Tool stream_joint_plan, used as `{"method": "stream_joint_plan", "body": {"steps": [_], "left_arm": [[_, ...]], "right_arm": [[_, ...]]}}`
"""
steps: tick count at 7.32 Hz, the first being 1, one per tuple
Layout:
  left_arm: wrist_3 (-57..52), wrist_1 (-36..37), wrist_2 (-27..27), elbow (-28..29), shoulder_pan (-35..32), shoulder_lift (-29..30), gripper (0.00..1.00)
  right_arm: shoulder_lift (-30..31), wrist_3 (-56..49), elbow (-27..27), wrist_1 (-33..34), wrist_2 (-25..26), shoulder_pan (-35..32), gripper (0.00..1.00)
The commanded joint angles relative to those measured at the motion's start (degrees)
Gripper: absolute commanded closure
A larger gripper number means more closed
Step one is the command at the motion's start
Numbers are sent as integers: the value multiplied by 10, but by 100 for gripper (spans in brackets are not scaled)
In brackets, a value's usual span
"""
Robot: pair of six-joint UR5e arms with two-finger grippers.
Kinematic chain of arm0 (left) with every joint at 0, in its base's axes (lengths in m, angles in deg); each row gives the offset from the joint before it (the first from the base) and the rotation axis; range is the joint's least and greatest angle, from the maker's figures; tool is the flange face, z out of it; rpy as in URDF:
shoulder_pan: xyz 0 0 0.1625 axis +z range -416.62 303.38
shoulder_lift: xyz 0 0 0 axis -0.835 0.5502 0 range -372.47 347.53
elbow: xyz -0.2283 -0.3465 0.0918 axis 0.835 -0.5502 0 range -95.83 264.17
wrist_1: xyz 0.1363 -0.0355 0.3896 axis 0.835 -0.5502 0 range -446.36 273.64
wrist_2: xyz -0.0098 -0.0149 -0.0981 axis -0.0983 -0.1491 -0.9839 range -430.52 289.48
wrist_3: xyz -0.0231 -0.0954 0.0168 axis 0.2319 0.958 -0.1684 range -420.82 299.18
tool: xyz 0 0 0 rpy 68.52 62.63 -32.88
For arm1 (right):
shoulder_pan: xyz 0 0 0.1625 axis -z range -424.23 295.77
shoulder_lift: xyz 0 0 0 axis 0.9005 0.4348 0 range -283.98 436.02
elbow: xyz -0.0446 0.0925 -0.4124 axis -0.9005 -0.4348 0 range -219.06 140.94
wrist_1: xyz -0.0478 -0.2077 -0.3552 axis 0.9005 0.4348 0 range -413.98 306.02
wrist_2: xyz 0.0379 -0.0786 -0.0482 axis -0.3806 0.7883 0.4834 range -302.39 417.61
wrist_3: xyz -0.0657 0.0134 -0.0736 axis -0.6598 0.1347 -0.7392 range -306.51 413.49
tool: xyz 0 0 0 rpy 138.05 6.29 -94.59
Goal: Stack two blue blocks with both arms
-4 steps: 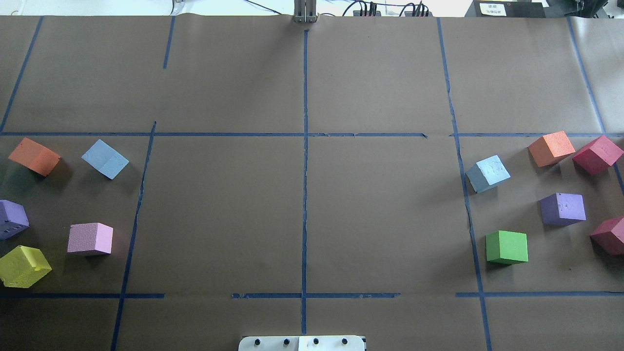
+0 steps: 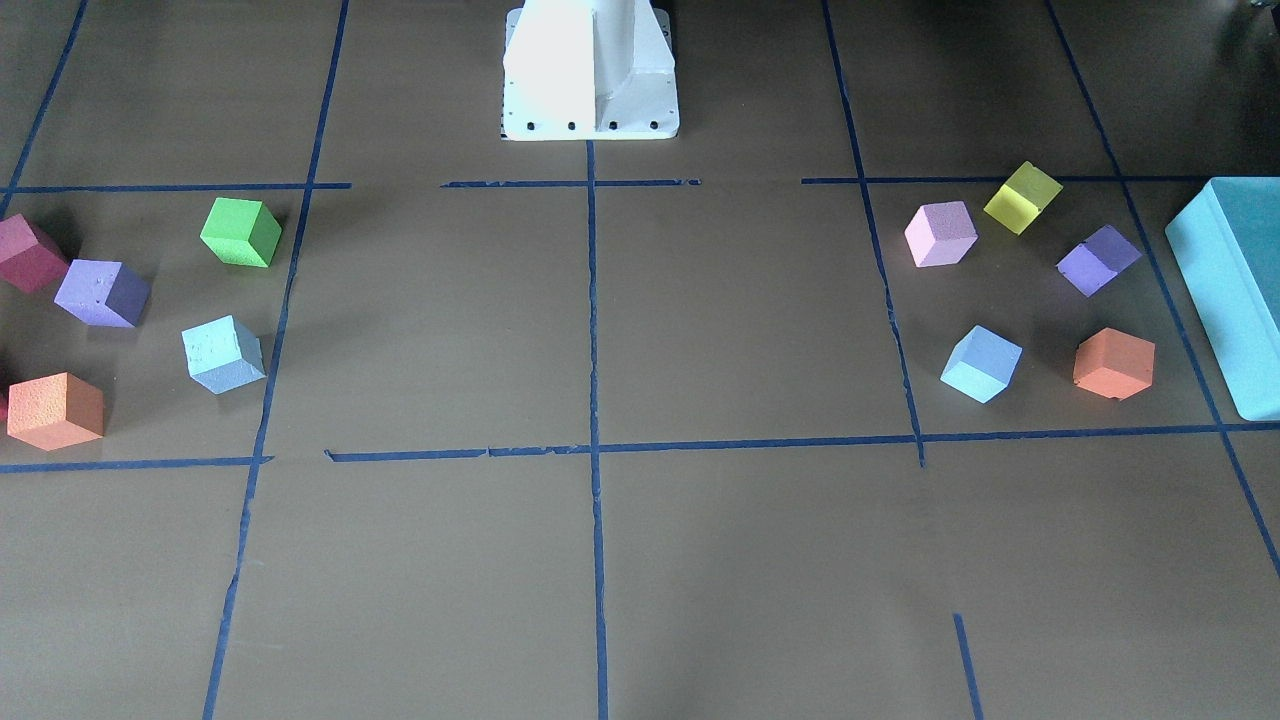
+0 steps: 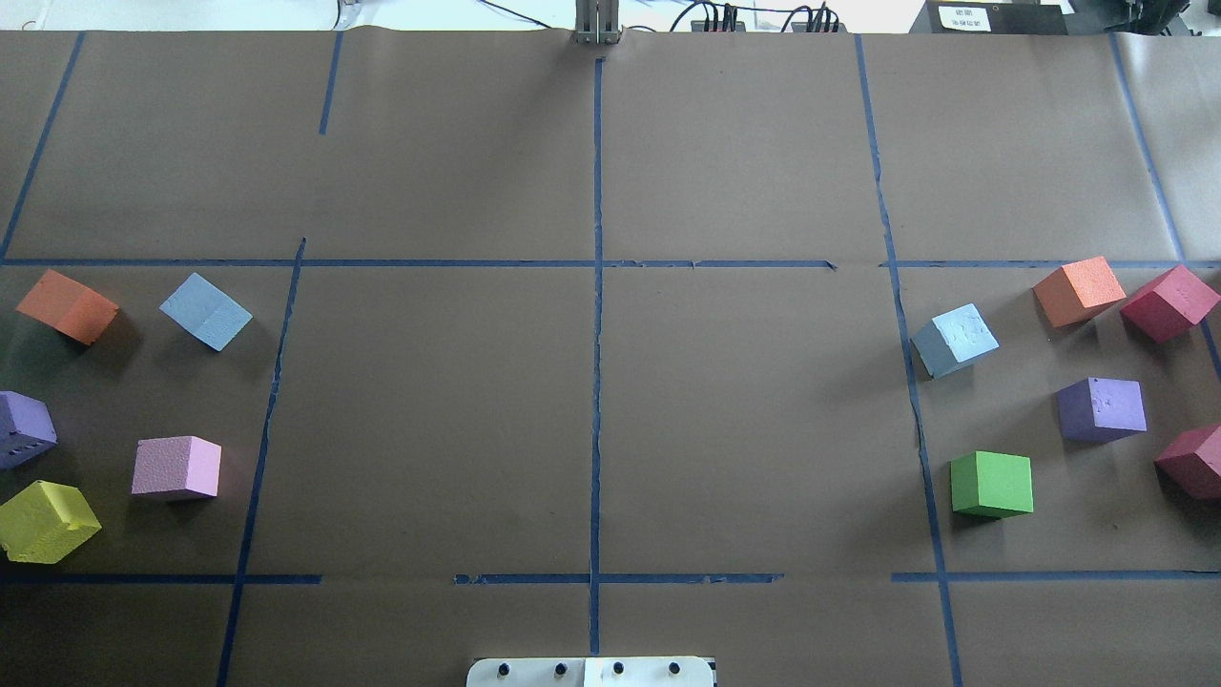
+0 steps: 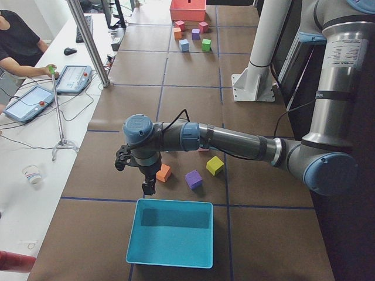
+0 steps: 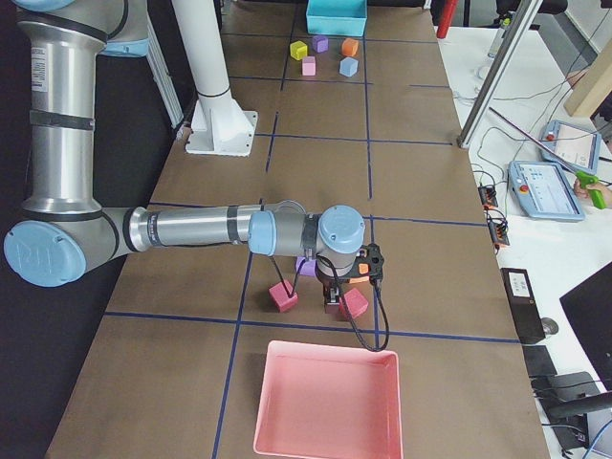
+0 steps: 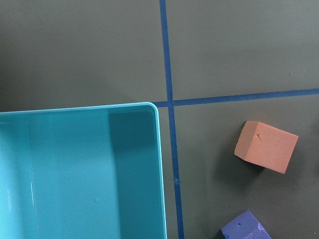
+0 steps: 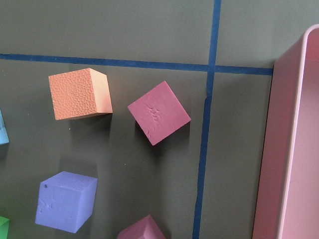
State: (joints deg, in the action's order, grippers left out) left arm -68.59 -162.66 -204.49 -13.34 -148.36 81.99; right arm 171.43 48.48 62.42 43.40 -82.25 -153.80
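Two pale blue blocks lie far apart on the brown table. One [image 3: 205,311] is at the left among other cubes and also shows in the front view [image 2: 981,363]. The other [image 3: 955,340] is at the right, also in the front view [image 2: 223,354]. Neither arm shows in the overhead or front views. In the exterior left view the left gripper [image 4: 149,188] hangs high above the table between an orange cube [image 4: 163,172] and the teal box [image 4: 170,231]. In the exterior right view the right gripper [image 5: 332,304] hangs over the dark red cubes [image 5: 355,304]. I cannot tell whether either is open or shut.
Orange [image 3: 67,305], purple [image 3: 24,429], pink [image 3: 177,468] and yellow [image 3: 46,520] cubes lie at the left. Orange [image 3: 1080,290], dark red [image 3: 1169,302], purple [image 3: 1102,408] and green [image 3: 992,484] cubes lie at the right. A pink tray [image 5: 325,402] sits beyond the right group. The white base pedestal [image 2: 590,70] stands between the arms.
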Motion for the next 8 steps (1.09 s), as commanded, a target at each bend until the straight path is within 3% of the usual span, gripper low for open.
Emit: {"method": "stream_joint_plan", "body": {"steps": [1,4,6,8], "left_arm": [[2,-1,-5,-15,1,-3,0],[2,-3,-6,-27,2,-4,0],[-2,-6,-43,-27,2,-25,0],[-2,-7,-61,-28,2,-26,0]], "right_arm": [[2,2,-1,-3,-4,0,0],[3,2,-2,-45,-1,2,0],[-7,64,4,-82,-1,59,0],[-8,279,2,-260,9,125,0]]}}
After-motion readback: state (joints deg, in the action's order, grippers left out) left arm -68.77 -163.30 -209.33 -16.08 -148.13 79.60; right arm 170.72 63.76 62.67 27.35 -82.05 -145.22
